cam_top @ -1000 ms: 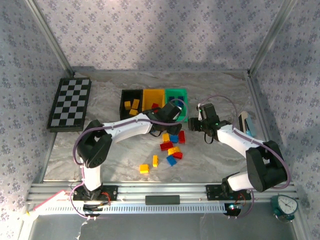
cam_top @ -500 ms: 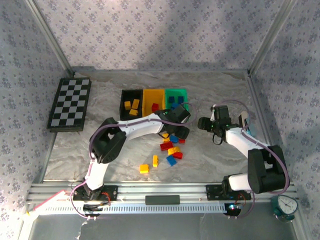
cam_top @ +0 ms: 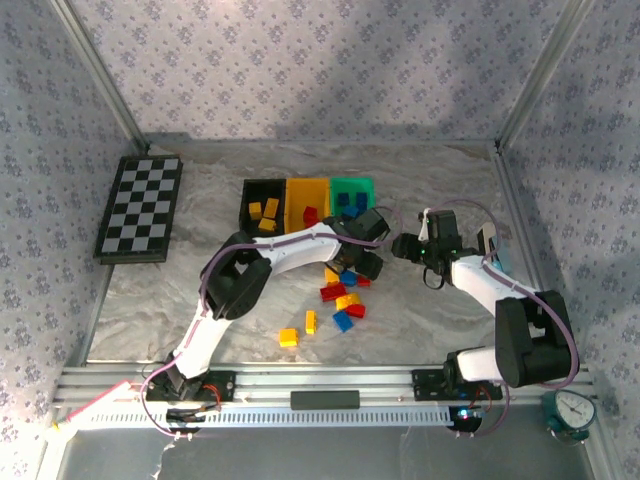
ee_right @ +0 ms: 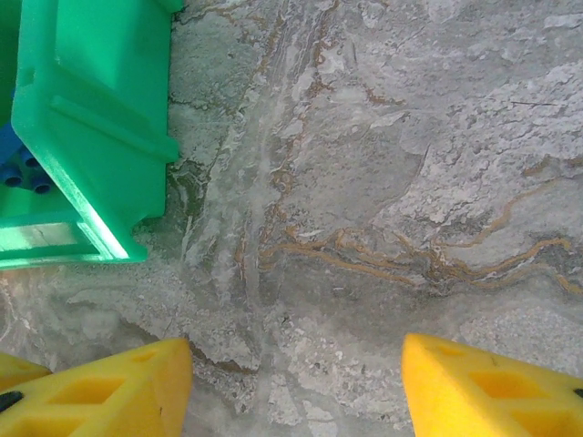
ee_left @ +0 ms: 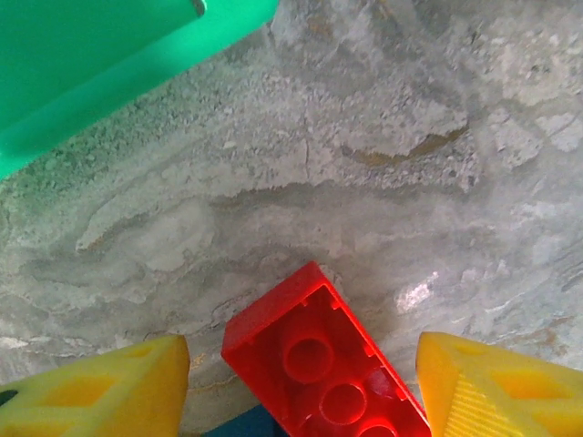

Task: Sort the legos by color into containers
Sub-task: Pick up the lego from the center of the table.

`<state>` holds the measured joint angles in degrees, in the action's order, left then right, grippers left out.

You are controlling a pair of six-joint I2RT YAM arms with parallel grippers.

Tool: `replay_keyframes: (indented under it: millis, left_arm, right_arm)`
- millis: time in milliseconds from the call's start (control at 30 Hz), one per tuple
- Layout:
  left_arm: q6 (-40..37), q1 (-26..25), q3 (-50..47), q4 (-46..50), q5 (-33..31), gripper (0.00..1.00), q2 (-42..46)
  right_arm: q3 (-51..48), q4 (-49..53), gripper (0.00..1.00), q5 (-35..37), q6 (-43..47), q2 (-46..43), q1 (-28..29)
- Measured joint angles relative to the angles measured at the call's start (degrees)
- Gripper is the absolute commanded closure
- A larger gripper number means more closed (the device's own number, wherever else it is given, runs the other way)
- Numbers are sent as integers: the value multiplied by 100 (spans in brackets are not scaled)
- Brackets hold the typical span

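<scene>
My left end effector (ee_left: 301,396) hangs low over the desk (ee_left: 383,164) with its jaws apart. Its yellow fingertips (ee_left: 100,391) stand on either side of a red brick (ee_left: 323,369) that lies hollow side up between them. I see a gap on the left side of the brick, so I am not gripping it. A corner of the green bin (ee_left: 91,64) sits just beyond, toward the upper left of my wrist view.

My right end effector (ee_right: 296,391) is also spread wide and holds nothing, with bare marbled desk between its fingers. The green bin lies ahead and to its left, with blue bricks (ee_right: 23,164) inside.

From above, both end effectors meet near the middle of the desk, the left one reaching across to the cluster of loose bricks (cam_top: 345,298) in red, yellow and blue. Two more yellow ones (cam_top: 288,338) lie nearer my bases. Behind the cluster, the black bin (cam_top: 262,190), the yellow bin (cam_top: 305,188) and the green bin stand in a touching row, holding yellow, red and blue bricks in that order. A checkerboard (cam_top: 140,208) lies well apart at far left.
</scene>
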<state>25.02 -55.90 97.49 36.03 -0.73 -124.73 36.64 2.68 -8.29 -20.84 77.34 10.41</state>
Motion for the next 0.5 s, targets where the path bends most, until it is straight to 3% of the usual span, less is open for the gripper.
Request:
replay_keyframes:
  millis: [333,500]
  left_arm:
    - [116,-72,199,11,184,39,-232]
    - [136,-79,221,22,162,51,-291]
  right_arm:
    - [-2,-13,36,-11,-17,0,61]
    - [-4,-15,36,-11,-17,-17,76]
